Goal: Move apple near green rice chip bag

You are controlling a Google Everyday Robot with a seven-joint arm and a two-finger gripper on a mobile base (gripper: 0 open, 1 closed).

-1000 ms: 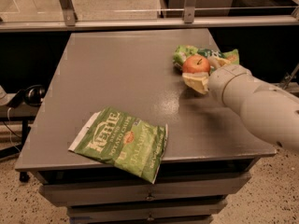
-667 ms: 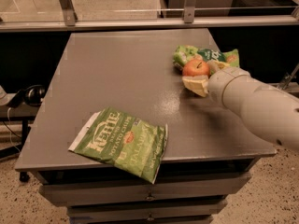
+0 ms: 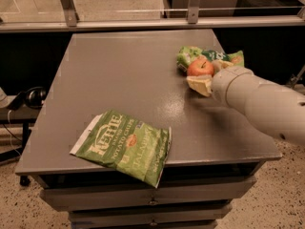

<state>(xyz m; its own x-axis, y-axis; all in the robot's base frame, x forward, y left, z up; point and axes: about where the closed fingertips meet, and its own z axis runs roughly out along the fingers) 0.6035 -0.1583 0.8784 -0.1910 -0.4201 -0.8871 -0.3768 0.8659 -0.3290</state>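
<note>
The red-orange apple [image 3: 200,67] sits at the table's far right, touching a crumpled green rice chip bag [image 3: 212,56] that lies just behind it. My gripper [image 3: 208,76] is at the apple, reaching in from the right on the pale arm [image 3: 259,104], with its cream tip right under and beside the fruit. The gripper hides the apple's lower right side.
A flat green Kettle potato chip bag [image 3: 124,144] lies near the front left edge of the grey table [image 3: 119,75]. A railing and glass panel run behind the table. Black headphones [image 3: 31,97] rest on a low surface to the left.
</note>
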